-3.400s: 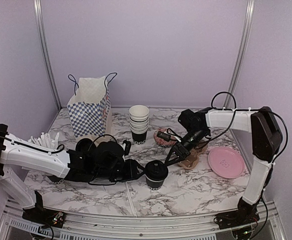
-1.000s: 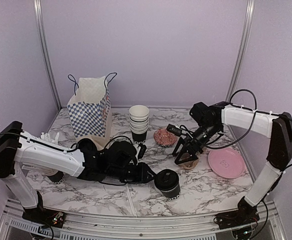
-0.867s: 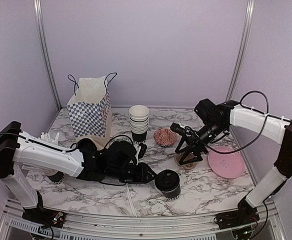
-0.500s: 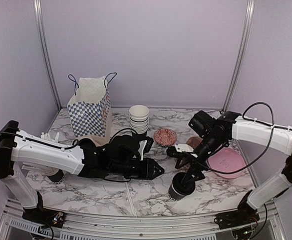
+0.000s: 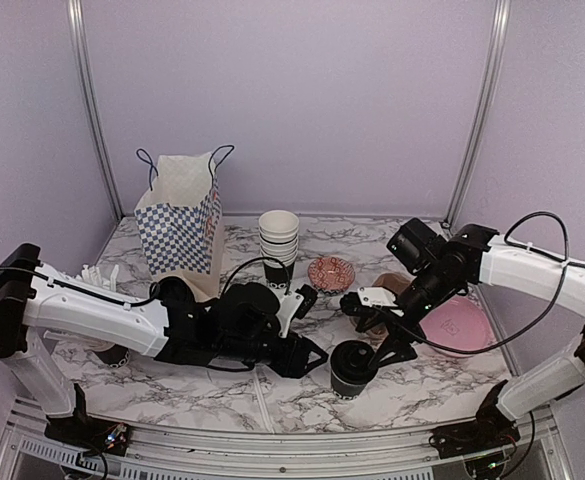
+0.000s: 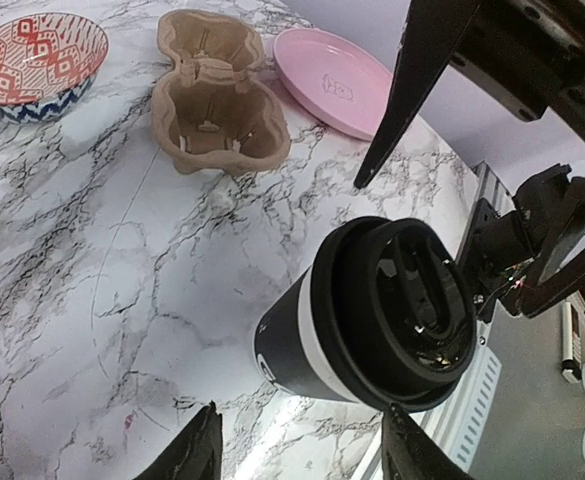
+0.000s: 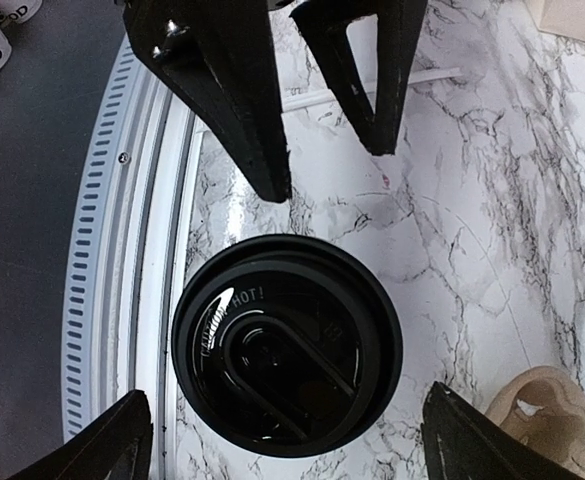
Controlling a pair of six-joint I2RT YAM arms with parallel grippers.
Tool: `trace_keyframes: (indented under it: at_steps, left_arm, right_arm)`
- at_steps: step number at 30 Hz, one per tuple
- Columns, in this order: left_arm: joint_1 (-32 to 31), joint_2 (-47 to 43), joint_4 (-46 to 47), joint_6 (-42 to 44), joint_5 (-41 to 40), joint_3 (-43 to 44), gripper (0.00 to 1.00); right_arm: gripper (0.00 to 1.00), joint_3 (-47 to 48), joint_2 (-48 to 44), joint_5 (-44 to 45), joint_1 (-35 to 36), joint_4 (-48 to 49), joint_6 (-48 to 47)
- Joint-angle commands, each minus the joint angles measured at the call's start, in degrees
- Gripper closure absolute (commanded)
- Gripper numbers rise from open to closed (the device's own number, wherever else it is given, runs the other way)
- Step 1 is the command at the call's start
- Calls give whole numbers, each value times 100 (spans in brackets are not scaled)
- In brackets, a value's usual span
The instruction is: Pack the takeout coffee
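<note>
Here, from the top external camera, the takeout coffee [image 5: 353, 366] stands upright on the marble table [image 5: 172, 385], directly beneath the right claw [image 5: 377, 338], whose fingers are spread wide and grip nothing. The left claw [image 5: 310, 352] lies just to the cup's left, likewise spread and empty, its tips pointing at the cup without touching it. Well away from both claws are one checked bag [image 5: 179, 215], one stack of cups [image 5: 278, 245], one patterned bowl [image 5: 330, 272] and one pink plate [image 5: 457, 325].

In the left wrist view, the coffee [image 6: 372, 315] sits just ahead of the left claw [image 6: 302, 450], outside its gap. One cardboard carrier [image 6: 212, 110] with two wells lies beyond.

In the right wrist view, the black lid [image 7: 287, 345] is centred between the right claw's fingers [image 7: 112, 450].

The step in hand looks like the right claw's pick-up. Next it probably must lower around the cup's wall, close gently, then carry the cup level to the carrier or bag.
</note>
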Motion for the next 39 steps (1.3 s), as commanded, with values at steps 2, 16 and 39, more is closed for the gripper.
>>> trace_keyframes:
  at_steps: [2, 16, 39]
  left_arm:
    - [-92, -170, 99, 1340, -308, -345, 41]
    - [-120, -68, 1129, 2283, 169, -854, 34]
    - [-304, 722, 4022, 3075, -74, -1540, 58]
  right_arm:
    - [7, 3, -83, 229, 149, 36, 146]
    - [15, -169, 54, 1432, 1012, 575, 617]
    - [37, -407, -108, 550, 1044, 609, -1032]
